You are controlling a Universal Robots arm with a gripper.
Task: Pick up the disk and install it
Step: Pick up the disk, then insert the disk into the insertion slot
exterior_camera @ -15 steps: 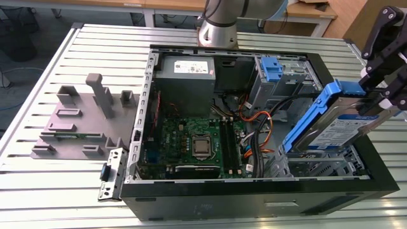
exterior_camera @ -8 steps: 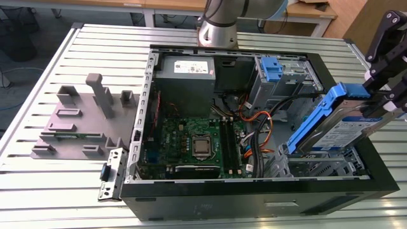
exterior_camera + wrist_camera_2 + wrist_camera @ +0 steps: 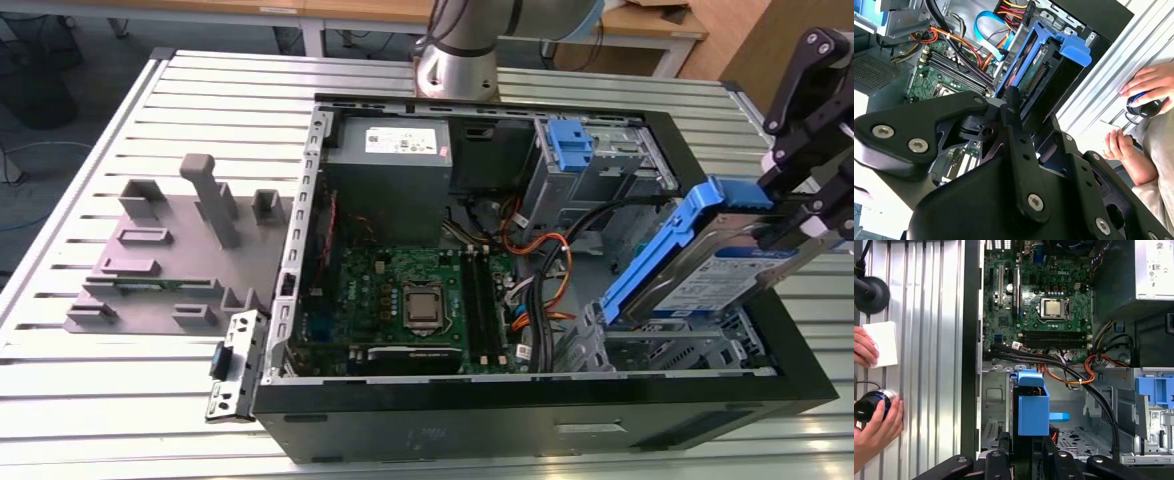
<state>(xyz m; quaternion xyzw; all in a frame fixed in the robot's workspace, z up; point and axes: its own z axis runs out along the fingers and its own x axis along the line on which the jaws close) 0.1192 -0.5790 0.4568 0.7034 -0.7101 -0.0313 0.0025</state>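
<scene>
Disk: the silver-grey drive (image 3: 687,270) in its blue rails hangs tilted on edge over the corner of the open case nearest the exterior view's right, its low end dipping toward the metal drive cage (image 3: 667,350), its high end up at my tool; in the first wrist view (image 3: 1033,412) its blue bracket stands straight out from my fingers, over the cage floor
My gripper: (image 3: 797,235) closed onto the disk's upper end, one finger on each flat face, holding it with its low end at the drive cage; in the second wrist view the black linkage (image 3: 1019,107) runs up to the drive (image 3: 1026,75) and its row of connector pins
Case: black computer tower (image 3: 534,430) lying on its side with the panel off, green motherboard (image 3: 400,290) in the middle, orange and black cables (image 3: 534,240) between board and cage
Far end: grey power-supply box (image 3: 394,140) with a white sticker, an upright blue latch piece (image 3: 569,145) beside it
Table: slatted aluminium (image 3: 134,420), a grey fixture block (image 3: 160,260) well apart on the exterior view's left
Bystander: a person's hands (image 3: 876,427) at the table edge, one on a small dark round object
</scene>
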